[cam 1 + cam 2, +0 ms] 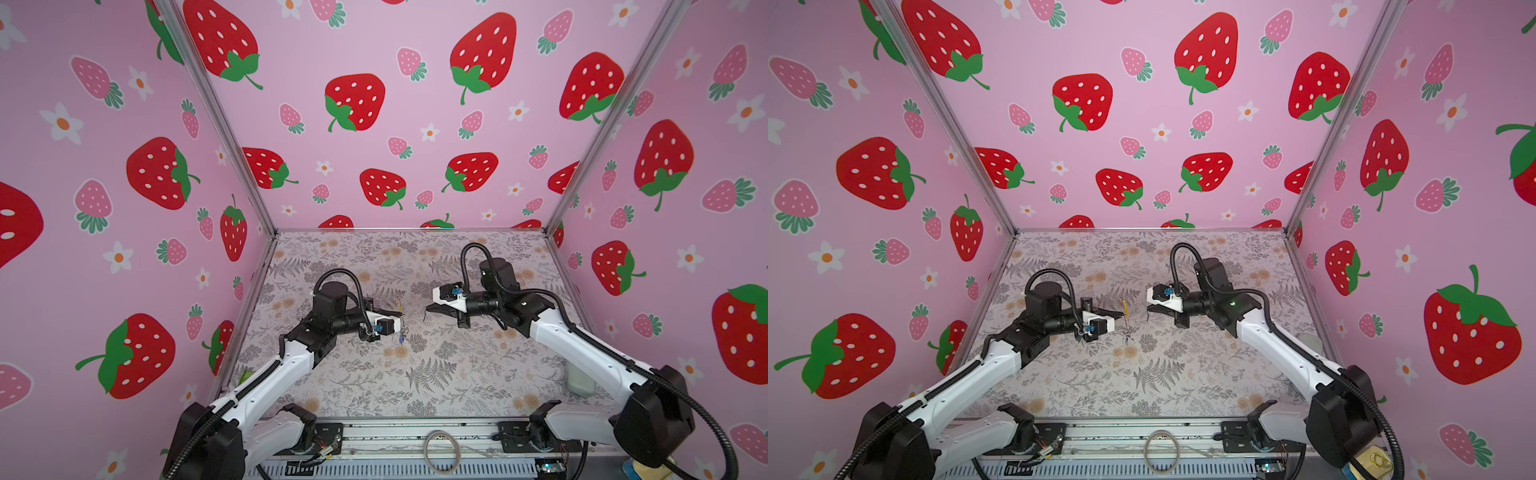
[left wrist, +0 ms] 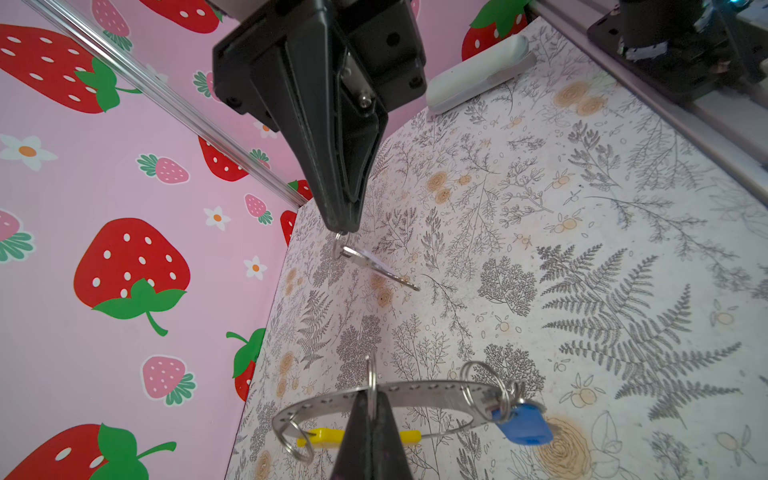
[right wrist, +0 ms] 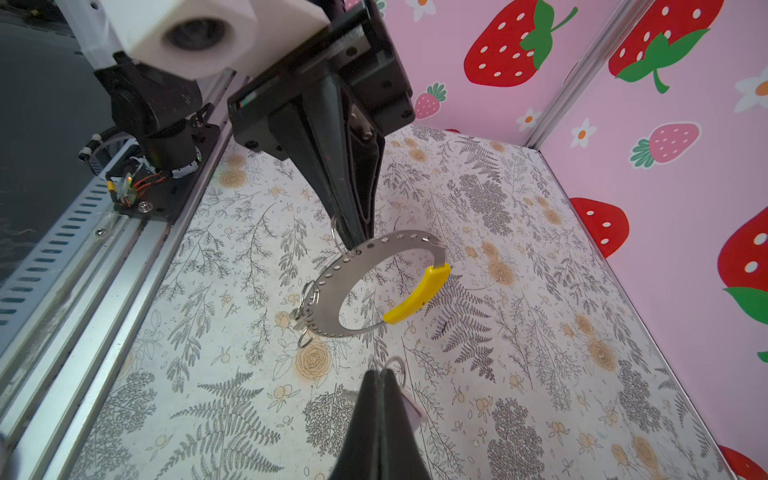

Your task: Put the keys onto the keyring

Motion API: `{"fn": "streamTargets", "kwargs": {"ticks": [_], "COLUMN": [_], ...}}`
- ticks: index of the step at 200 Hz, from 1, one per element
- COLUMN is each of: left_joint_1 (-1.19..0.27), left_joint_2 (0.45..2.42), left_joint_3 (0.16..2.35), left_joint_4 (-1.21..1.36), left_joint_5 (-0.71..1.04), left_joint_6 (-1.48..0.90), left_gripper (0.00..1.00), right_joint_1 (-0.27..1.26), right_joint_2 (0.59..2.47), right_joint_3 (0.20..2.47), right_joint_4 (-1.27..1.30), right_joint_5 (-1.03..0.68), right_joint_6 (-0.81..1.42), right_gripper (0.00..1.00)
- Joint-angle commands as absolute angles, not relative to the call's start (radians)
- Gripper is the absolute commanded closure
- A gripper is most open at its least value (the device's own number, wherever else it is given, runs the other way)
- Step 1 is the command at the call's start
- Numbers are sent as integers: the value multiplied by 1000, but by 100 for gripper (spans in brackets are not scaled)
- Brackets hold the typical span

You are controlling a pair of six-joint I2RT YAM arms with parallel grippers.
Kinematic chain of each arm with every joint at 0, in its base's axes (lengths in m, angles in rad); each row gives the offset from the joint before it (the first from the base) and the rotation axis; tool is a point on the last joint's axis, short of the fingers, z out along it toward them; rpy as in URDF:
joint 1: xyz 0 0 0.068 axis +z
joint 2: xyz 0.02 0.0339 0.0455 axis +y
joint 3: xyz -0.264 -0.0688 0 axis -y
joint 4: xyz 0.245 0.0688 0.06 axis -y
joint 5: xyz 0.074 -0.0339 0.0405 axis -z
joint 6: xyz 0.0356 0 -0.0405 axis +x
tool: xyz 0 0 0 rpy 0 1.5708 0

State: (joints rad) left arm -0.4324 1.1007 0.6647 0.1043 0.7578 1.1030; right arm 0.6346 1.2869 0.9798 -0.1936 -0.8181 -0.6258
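The keyring (image 2: 415, 390), a thin grey band with a yellow section (image 3: 419, 295), hangs above the table. My left gripper (image 2: 371, 395) is shut on one of its small metal loops. A key with a blue tag (image 2: 525, 424) dangles from another loop on the band. My right gripper (image 3: 380, 372) is shut on the small ring of the second key (image 2: 386, 272), whose pale lilac tag (image 3: 415, 409) peeks out beside the fingers. In both top views the left gripper (image 1: 400, 319) and right gripper (image 1: 428, 309) face each other a short gap apart, mid-table, and the keyring (image 1: 1124, 309) shows edge-on.
A white oblong object (image 1: 579, 380) lies by the right wall near the front. A plain pale hoop (image 1: 441, 451) rests on the metal rail (image 1: 374, 436) in front of the floral table (image 1: 415, 382). Pink strawberry walls close in three sides.
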Motion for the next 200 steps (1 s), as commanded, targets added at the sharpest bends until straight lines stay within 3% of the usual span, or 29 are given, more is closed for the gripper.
{"fn": "streamTargets", "kwargs": {"ticks": [1, 20, 106, 159, 200], "left_joint_1": [-436, -436, -396, -388, -387], "left_joint_2": [1102, 1101, 1032, 1015, 999], "left_joint_3": [716, 718, 678, 661, 654], "left_joint_4": [99, 93, 85, 98, 102], "left_joint_5": [799, 796, 740, 735, 740], "left_joint_6": [1113, 1106, 1079, 1062, 1055], "left_gripper": [100, 100, 100, 100, 100], "right_joint_1": [629, 628, 628, 627, 629], "right_joint_2": [1278, 1293, 1540, 1493, 1475], "right_joint_3": [994, 980, 1108, 1102, 1099], "right_joint_4": [-166, -147, -465, -646, -754], "right_joint_5": [-922, -935, -645, -381, -299], "right_joint_6": [-572, -539, -514, -561, -717], "right_gripper": [100, 100, 100, 100, 100]}}
